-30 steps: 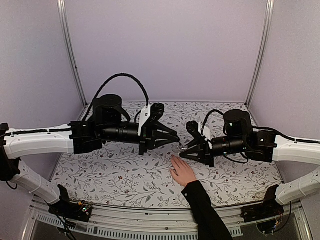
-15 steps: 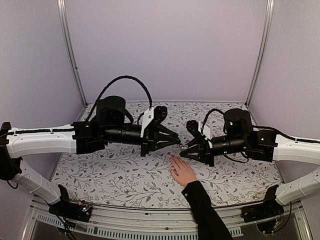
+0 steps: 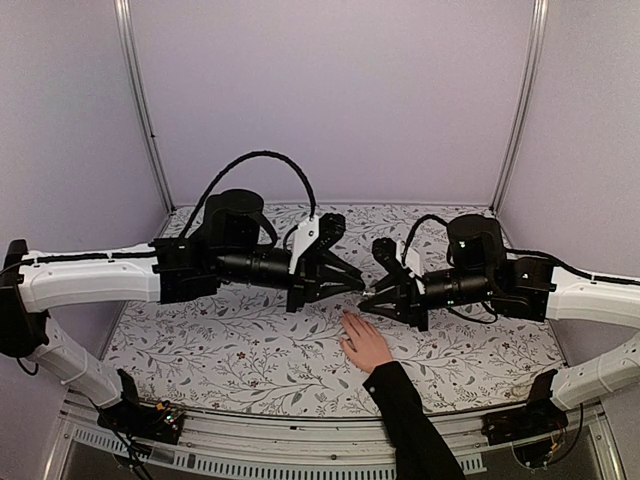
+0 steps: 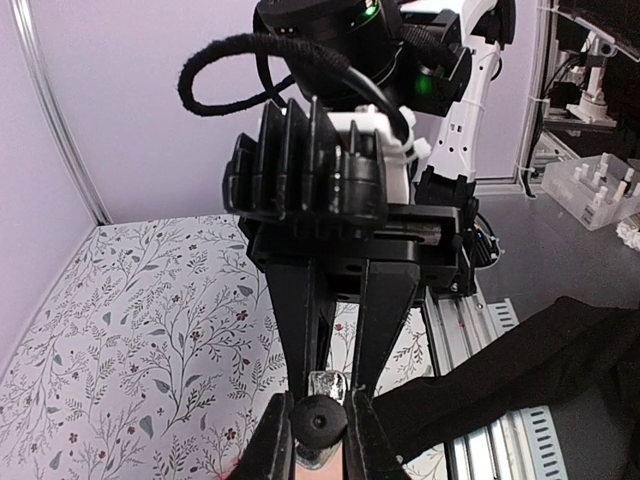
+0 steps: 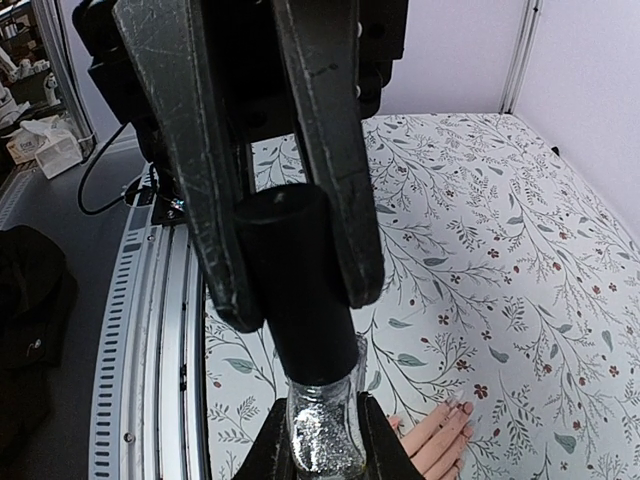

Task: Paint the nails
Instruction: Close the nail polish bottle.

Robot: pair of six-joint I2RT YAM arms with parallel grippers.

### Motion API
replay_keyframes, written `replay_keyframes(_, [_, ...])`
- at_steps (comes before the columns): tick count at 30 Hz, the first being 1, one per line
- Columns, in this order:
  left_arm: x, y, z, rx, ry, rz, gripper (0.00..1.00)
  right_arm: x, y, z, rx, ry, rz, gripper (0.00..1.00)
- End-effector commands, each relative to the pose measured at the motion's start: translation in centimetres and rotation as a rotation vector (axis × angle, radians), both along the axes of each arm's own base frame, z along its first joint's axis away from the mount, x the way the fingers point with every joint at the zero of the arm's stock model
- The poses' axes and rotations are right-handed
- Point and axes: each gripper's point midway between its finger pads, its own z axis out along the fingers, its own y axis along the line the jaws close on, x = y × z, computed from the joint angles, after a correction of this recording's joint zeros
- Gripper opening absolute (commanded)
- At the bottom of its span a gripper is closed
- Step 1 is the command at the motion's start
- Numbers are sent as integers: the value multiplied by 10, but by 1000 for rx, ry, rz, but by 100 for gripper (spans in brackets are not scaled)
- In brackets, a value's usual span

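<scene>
Floral counter (image 3: 220, 350), centre of the top view: the left arm (image 3: 100, 285) has slid rightward, its jaws closed on the cap, while the right jaws stay clamped on the bottle. The nails (image 5: 465, 408) lie on the hand (image 3: 366, 345) just below. Opening, not painting, appears underway.

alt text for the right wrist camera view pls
The left gripper grips the black cap of a small glass bottle of silver glitter polish, whose body the right gripper pinches from below. Beyond, a person's hand with pale nails lies on a floral table cover.
</scene>
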Motion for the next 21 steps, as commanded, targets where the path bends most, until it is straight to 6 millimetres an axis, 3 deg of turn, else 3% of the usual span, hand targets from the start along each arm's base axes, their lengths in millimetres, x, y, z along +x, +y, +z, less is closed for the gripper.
replay_keyframes(1, [0, -6, -10, 60, 5, -2, 1, 1, 5, 14, 21, -29, 7, 0])
replay_keyframes(13, [8, -10, -41, 200, 51, 20, 2, 4, 5, 17, 15, -46, -6, 0])
replay_keyframes(21, [8, -14, -46, 201, 79, 11, 4, 2, 5, 29, 50, -61, 6, 0])
